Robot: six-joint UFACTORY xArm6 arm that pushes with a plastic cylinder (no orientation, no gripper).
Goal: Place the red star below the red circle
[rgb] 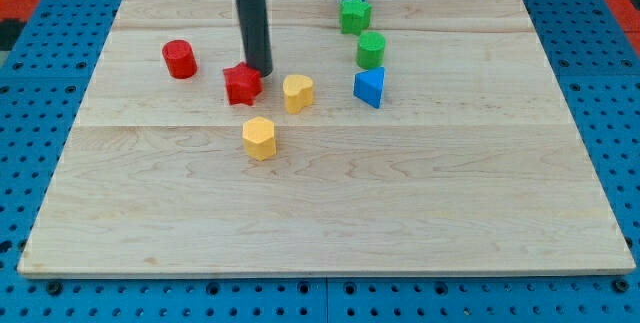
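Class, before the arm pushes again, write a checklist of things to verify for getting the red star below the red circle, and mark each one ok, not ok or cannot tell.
1. My tip is beside the red star, at its upper right edge: ok.
2. Tip actually touching the star: cannot tell.
3. Star already below the red circle: not ok, it lies to the view's right of the circle and only slightly lower.
4. Board under the circle free of blocks: ok.
5. Yellow heart and yellow hexagon out of a leftward push path: ok, both sit to the star's right or lower right.
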